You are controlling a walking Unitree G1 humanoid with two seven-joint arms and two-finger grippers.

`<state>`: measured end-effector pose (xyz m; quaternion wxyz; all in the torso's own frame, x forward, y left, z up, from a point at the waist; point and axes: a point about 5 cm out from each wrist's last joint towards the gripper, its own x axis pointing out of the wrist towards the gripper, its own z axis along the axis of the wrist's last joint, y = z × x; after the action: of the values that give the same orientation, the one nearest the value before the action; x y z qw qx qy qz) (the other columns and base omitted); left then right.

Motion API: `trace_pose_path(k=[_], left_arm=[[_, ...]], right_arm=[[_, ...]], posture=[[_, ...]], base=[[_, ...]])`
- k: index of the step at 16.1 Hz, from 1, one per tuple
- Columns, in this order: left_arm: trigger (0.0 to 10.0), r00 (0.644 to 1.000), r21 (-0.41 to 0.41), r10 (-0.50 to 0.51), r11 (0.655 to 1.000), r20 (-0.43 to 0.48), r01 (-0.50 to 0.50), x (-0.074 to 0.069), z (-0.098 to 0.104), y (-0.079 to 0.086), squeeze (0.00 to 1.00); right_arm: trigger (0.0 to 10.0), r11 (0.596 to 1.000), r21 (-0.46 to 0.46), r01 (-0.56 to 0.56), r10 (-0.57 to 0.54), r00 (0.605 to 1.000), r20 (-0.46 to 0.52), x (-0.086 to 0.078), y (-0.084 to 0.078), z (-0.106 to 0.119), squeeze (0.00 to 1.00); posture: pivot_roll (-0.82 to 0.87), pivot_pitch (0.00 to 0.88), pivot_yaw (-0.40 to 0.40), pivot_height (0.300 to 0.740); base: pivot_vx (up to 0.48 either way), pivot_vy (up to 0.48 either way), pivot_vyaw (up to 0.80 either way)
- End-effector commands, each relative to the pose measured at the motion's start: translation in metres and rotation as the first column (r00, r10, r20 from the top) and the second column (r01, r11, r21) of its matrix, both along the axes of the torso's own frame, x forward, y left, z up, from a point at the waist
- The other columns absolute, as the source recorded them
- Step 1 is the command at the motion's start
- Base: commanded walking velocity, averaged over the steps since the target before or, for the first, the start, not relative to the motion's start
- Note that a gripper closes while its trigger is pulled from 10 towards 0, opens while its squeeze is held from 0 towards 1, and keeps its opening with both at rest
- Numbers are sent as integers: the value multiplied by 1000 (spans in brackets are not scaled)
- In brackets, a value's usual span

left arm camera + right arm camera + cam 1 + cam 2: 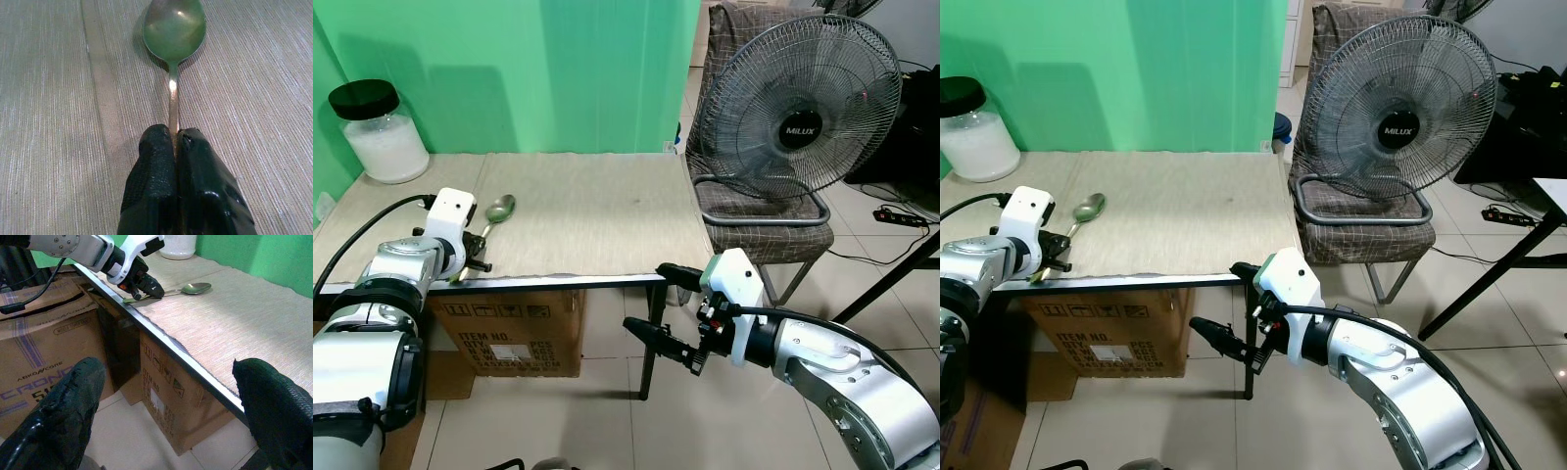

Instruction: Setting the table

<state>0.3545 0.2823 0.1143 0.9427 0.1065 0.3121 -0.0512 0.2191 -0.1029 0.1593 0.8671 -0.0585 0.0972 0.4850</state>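
1. Left eye view: My left gripper [478,257] sits at the table's [597,211] front edge, near its front left corner, with both fingers pressed together on the handle of a spoon [497,211]. The spoon lies on the beige cloth, bowl pointing toward the back edge, handle running to the front edge. A jar [377,132] of white contents with a black lid stands at the back left corner. My right gripper [670,311] hangs off the table, below and just beyond its front right corner, fingers spread apart, holding nothing. A standing fan [796,108] and a chair [759,220] are past the table's right edge. A cardboard box [514,331] sits under the front edge.

2. Right eye view: Same layout. The spoon's bowl rests flat on the cloth, well apart from the jar.

3. Left wrist view: My two black fingertips [155,171] are closed tight on the spoon's handle; the bowl faces up, lying on the cloth ahead of them.

4. Right wrist view: My right fingers [68,411] are wide apart, with the table's front edge and cardboard boxes between them. Farther along that edge, my left gripper clamps the spoon handle.
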Motion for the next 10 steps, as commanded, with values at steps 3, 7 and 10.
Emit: trace_pose_path(k=[3,7,10], left_arm=[[0,1000,8,16,1000,19,-17,1,5,5,0],[0,995,-30,9,1000,104,-6,8,21,4,0],[0,975,-86,-11,996,220,30,21,44,-5,0]], right_arm=[[10000,1000,-3,-16,16,1000,14,-2,1,3,0],[10000,999,5,50,-50,997,50,4,-4,7,0],[10000,985,53,162,-167,982,86,12,-15,15,0]], posture=[[-18,0,-26,740],[-20,0,-26,740],[-22,0,-19,740]], base=[[0,0,0],[0,0,0],[0,0,0]])
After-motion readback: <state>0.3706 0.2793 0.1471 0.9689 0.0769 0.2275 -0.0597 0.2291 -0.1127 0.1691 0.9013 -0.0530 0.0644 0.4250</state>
